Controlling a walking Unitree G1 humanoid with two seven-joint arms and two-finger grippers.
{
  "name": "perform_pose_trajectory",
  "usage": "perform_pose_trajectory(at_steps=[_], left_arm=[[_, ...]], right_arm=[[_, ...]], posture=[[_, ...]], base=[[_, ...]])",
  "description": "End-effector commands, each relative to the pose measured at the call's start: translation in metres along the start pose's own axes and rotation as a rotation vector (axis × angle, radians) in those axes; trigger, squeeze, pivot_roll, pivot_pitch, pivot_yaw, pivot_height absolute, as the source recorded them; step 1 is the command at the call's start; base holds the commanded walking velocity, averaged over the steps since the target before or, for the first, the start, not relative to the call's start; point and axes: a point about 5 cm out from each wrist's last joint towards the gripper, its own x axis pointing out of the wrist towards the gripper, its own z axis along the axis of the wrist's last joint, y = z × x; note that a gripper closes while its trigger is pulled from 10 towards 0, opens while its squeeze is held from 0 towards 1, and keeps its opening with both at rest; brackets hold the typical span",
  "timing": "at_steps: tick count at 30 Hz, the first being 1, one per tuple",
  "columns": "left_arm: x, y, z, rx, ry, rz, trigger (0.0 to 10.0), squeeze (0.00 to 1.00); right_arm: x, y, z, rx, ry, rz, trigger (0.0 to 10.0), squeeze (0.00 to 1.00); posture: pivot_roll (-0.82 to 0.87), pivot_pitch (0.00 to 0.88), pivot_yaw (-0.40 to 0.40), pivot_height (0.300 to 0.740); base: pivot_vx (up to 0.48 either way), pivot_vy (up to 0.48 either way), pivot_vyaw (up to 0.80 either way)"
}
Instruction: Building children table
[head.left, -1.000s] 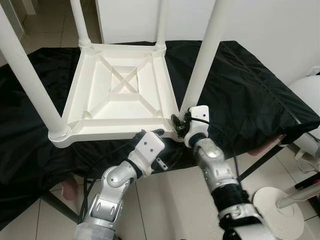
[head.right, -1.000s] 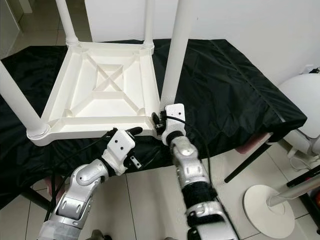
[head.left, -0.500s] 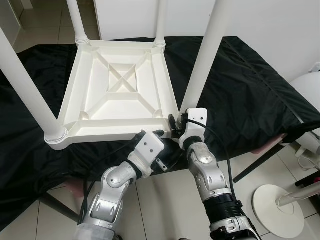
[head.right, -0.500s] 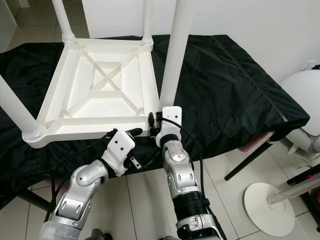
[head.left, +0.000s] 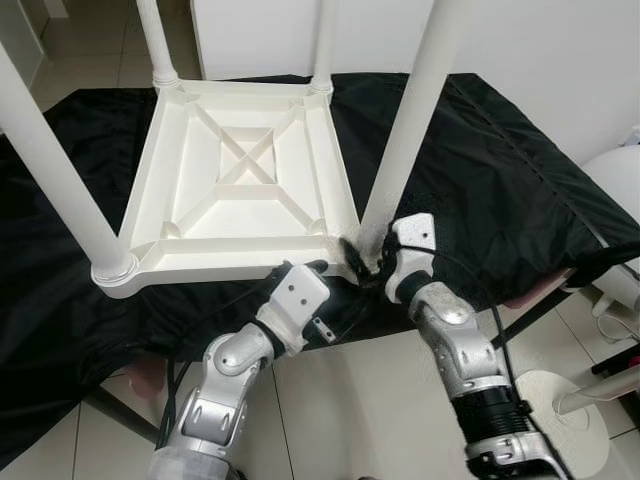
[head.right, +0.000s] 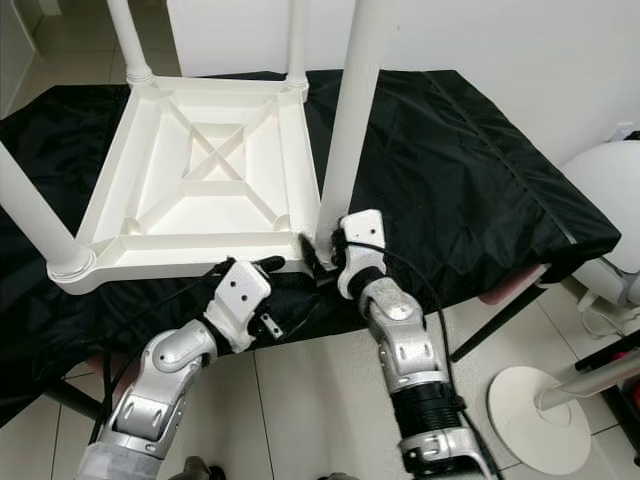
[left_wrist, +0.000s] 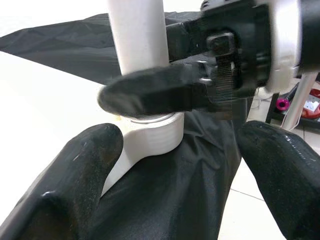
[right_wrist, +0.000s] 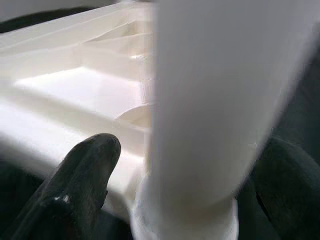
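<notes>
The right gripper (head.left: 362, 262) sits at the foot of the near right table leg (head.left: 405, 140), its two black fingers (right_wrist: 82, 175) spread to either side of the white tube; the wrist picture is blurred, so whether the pads actually press on the leg is hard to say, though they appear to straddle it closely. The left gripper (head.left: 318, 268) is just beside it, at the near edge of the upturned white children's table (head.left: 240, 180), fingers (left_wrist: 75, 165) parted wide with only black cloth and the leg's socket collar (left_wrist: 152, 137) between them, gripping nothing.

The table lies upside down on a black cloth (head.left: 500, 180) that covers a low surface, its ribbed underside with the crossed braces facing up. All four legs stand upward from the corners: two at the far edge, one at the near left (head.left: 60, 190), and the near right one. Pale floor tiles (head.left: 370, 400) lie below, and a round white stand base (head.right: 540, 420) rests on them at the right.
</notes>
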Motion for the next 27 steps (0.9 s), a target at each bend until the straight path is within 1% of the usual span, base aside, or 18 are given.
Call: perform_pose_trajectory(at_steps=[1, 7, 9, 12, 13, 16, 17, 25, 26, 27], left_arm=[[0.000, 0.006, 0.001, -0.002, -0.002, 0.111, 10.0, 0.00], [0.001, 0.008, 0.001, 0.005, -0.005, 0.109, 10.0, 0.00], [0.002, 0.008, 0.002, 0.009, -0.007, 0.107, 10.0, 0.00], [0.003, 0.009, 0.002, 0.011, -0.008, 0.107, 10.0, 0.00], [0.003, 0.010, 0.002, 0.014, -0.008, 0.110, 10.0, 0.00], [0.003, 0.010, 0.002, 0.015, -0.008, 0.111, 10.0, 0.00], [0.002, 0.010, 0.002, 0.016, -0.007, 0.112, 10.0, 0.00], [0.001, 0.009, 0.002, 0.012, -0.004, 0.110, 10.0, 0.00], [0.001, 0.009, 0.002, 0.012, -0.005, 0.109, 10.0, 0.00], [0.001, 0.009, 0.002, 0.012, -0.005, 0.109, 10.0, 0.00]], right_arm=[[0.002, -0.001, -0.002, -0.025, 0.005, 0.077, 10.0, 0.00], [0.007, -0.005, -0.003, -0.076, 0.021, 0.165, 10.0, 0.00], [0.015, -0.007, -0.003, -0.114, 0.037, 0.198, 10.0, 0.00], [0.019, -0.008, -0.004, -0.124, 0.047, 0.207, 10.0, 0.00], [0.022, -0.012, -0.009, -0.138, 0.072, 0.218, 2.2, 0.00], [0.022, -0.013, -0.010, -0.141, 0.081, 0.223, 2.2, 0.00], [0.022, -0.014, -0.013, -0.142, 0.093, 0.224, 0.0, 0.00], [0.019, -0.021, -0.023, -0.123, 0.122, 0.226, 0.0, 0.00], [0.018, -0.021, -0.024, -0.116, 0.125, 0.225, 1.3, 0.00], [0.018, -0.021, -0.024, -0.116, 0.125, 0.225, 1.3, 0.00]], posture=[[-0.04, 0.065, -0.048, 0.740], [-0.04, 0.060, -0.046, 0.740], [-0.03, 0.051, -0.045, 0.740], [-0.03, 0.048, -0.045, 0.740], [-0.02, 0.044, -0.047, 0.740], [-0.02, 0.044, -0.047, 0.740], [-0.02, 0.045, -0.047, 0.740], [-0.02, 0.049, -0.045, 0.740], [-0.02, 0.049, -0.044, 0.740], [-0.02, 0.049, -0.044, 0.740]], base=[[0.000, 0.000, 0.00], [0.000, 0.000, 0.00], [0.000, 0.000, 0.00], [0.000, 0.000, 0.00], [0.000, 0.000, 0.00], [0.000, 0.000, 0.00], [0.000, 0.000, 0.00], [0.000, 0.000, 0.00], [0.000, 0.000, 0.00], [0.000, 0.000, 0.00]])
